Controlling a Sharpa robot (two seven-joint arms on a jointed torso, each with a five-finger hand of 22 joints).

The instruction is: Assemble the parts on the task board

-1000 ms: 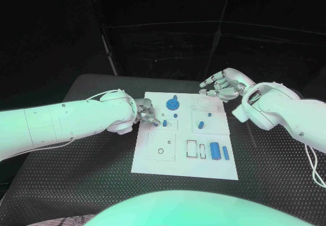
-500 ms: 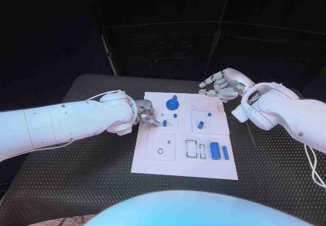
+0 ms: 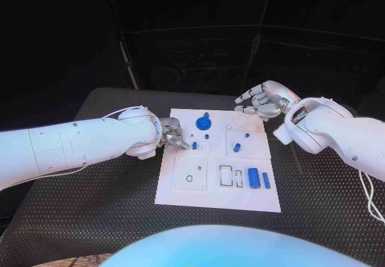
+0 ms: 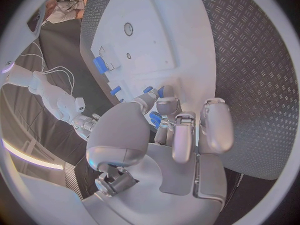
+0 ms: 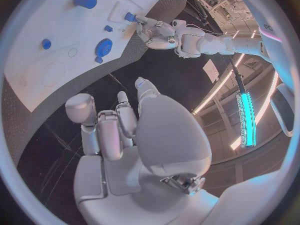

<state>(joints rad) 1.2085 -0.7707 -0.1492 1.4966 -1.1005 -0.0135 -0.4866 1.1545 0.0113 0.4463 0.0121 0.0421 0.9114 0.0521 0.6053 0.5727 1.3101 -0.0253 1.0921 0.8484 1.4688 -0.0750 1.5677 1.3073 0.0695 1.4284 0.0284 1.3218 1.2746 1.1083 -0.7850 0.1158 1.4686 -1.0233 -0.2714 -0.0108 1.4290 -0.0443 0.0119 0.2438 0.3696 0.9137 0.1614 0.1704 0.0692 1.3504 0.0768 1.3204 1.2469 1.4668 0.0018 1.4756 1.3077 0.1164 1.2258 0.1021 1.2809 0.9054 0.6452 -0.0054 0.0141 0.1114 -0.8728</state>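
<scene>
The white task board lies mid-table. My left hand is at its left edge, and thumb and a finger pinch a small blue peg that stands on the board. The left wrist view shows that peg between the fingertips. My right hand hovers over the board's far right corner, fingers loosely bent and apart, with nothing in them. A round blue part sits at the far edge. A blue peg, a blue cylinder and a thin blue bar lie on the right half.
Two tiny blue pieces stand mid-board. White inserts lie beside the cylinder, and a small dark ring lies in the near left panel. The black ribbed table surrounds the board.
</scene>
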